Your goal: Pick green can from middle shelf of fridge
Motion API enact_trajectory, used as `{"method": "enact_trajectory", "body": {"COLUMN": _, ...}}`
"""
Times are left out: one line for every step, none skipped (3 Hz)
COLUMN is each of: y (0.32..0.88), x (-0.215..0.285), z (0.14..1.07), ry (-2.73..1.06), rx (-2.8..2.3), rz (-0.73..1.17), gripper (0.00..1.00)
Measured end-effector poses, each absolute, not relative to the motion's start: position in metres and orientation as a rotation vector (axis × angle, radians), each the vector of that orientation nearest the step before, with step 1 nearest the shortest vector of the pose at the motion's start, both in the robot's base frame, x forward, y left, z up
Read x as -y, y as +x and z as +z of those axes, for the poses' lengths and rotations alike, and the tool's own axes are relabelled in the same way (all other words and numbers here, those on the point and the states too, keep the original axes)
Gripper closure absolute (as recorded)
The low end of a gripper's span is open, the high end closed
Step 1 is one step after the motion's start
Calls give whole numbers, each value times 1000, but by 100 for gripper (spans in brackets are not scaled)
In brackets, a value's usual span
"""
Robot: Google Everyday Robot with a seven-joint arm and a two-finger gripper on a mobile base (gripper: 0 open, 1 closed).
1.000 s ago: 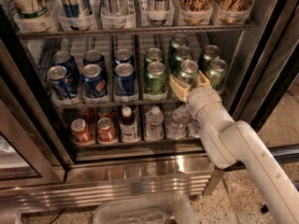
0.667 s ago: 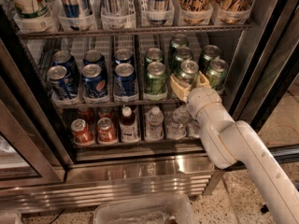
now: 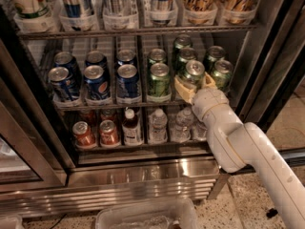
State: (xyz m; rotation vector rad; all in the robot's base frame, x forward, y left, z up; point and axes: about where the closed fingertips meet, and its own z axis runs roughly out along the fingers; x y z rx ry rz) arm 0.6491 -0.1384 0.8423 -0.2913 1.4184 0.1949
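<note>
**Grasp on the can, lift-out next**

The gripper is reached into the fridge at the front edge of the middle shelf, arm coming in from lower right. Its two cream fingers sit on either side of the green can, low on the body, and look snug against it w/ no gap showing. I read that as closed on the can, though the can's base seems not yet off its lane tray.

Around the gripper:
- just left: another green can, close by
- just right: a 3rd one, also close
- behind: more green cans in the same lanes
- further left: blue cans
- below: water bottles
- above: rack of tall cans

Step in hand, as I judge it, is grasp done and extraction pending. The next move probably needs a small lift, then a straight pull back toward the door opening. It should keep level so the neighbours on both sides aren't knocked, and stay under the upper rack.
</note>
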Motion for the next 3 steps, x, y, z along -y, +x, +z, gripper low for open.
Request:
{"method": "enact_trajectory", "body": {"y": 631, "x": 137, "z": 868, "ry": -345, "rx": -1384, "rz": 190, "gripper": 100}}
{"method": "enact_trajectory", "body": {"y": 612, "x": 133, "z": 896, "ry": -410, "rx": -1335, "rz": 187, "gripper": 100}}
{"method": "enact_trajectory", "body": {"y": 597, "x": 130, "z": 914, "ry": -493, "rx": -1313, "rz": 204, "gripper": 100}}
